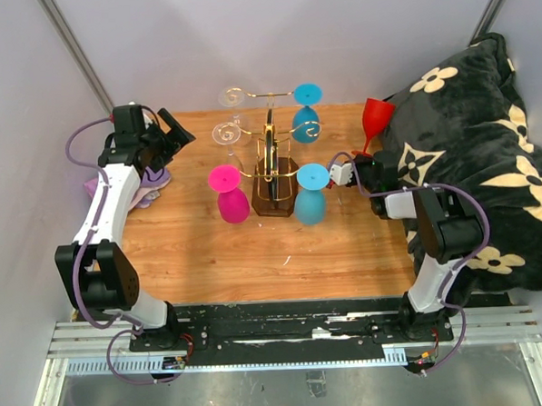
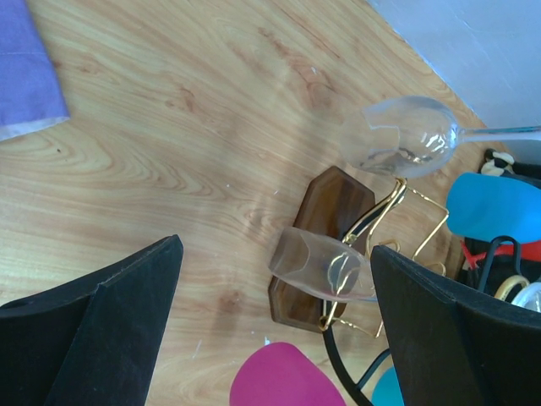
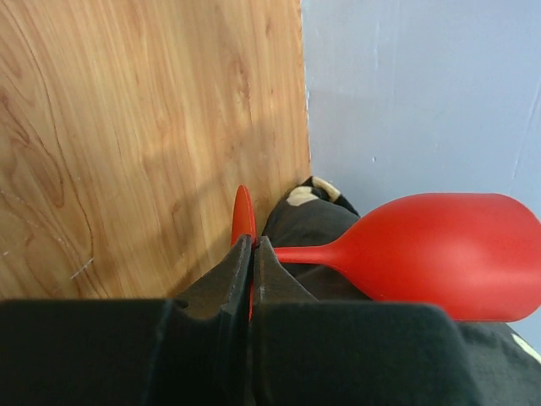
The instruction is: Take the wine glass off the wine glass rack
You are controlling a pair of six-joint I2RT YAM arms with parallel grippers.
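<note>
The wine glass rack (image 1: 270,157), gold wire on a dark wooden base, stands mid-table. Clear, blue and pink glasses hang on its arms. My right gripper (image 1: 367,155) is shut on the round foot of a red wine glass (image 1: 376,117), held upright off the rack's right side, by the blanket. In the right wrist view the jaws (image 3: 253,245) pinch the red foot and the red wine glass (image 3: 448,254) lies sideways. My left gripper (image 1: 178,130) is open and empty, left of the rack. In its view the rack base (image 2: 325,211) and a clear glass (image 2: 325,266) lie between the open fingers (image 2: 456,330).
A black flowered blanket (image 1: 469,156) fills the right side. A purple cloth (image 1: 143,187) lies at the table's left edge and shows in the left wrist view (image 2: 30,76). A pink glass (image 1: 227,192) and a blue glass (image 1: 312,192) hang at the rack's front.
</note>
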